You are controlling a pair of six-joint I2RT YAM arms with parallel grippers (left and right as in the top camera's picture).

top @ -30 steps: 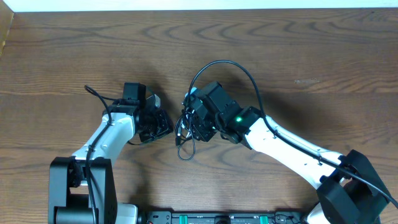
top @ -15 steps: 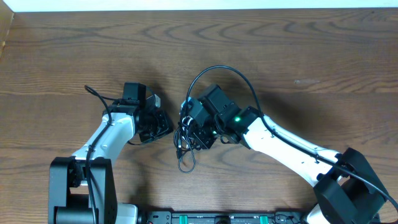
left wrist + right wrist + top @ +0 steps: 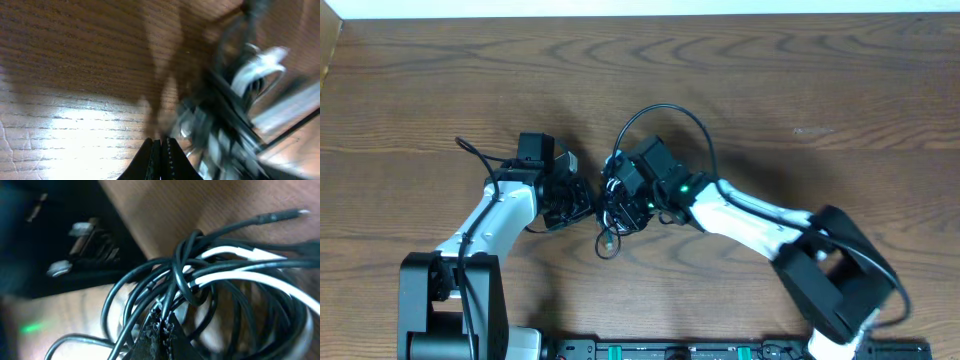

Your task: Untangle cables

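In the right wrist view the right gripper [image 3: 161, 328] is seen with its fingertips pressed together and black strands of the cables [image 3: 185, 287] pinched at the tips. The jaws are thus closed on the bundle, in which the white cable [image 3: 250, 272] is wound through a knot of black loops just beyond. In the left wrist view the left gripper [image 3: 159, 149] is shown shut to a narrow slit with nothing between its tips, and the blurred bundle lies just beside it on the right. From overhead the bundle is found near the middle of the table [image 3: 790, 80], between the two wrists, with a small loop trailing towards the near edge. Over the last second the right arm has been swung towards the left one, so that the bundle, apart from the left gripper a second ago, has been brought just beside it; the left arm has not been moved. No part of the tangle is judged to be undone yet. The cables are being moved by the right gripper.
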